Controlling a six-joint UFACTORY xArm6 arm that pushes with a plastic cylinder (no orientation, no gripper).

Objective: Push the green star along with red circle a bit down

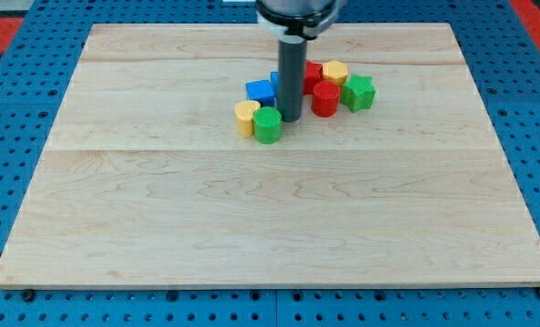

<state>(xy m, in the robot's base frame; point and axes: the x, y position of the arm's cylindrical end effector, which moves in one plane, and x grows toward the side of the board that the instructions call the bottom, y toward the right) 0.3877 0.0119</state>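
Wooden worktop [161, 227]: my tip [290, 119] sits left of red circle [324, 100] and green star [358, 93]; no jaws fitted.

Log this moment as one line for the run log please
tip: among cluster, left of red circle | green star: right of red circle, touching | green cylinder: left of tip | push down: not evident

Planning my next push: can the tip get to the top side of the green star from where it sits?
Probably not directly. My tip sits left of the red circle, which touches the green star; the yellow block crowds above, so a detour looks needed.
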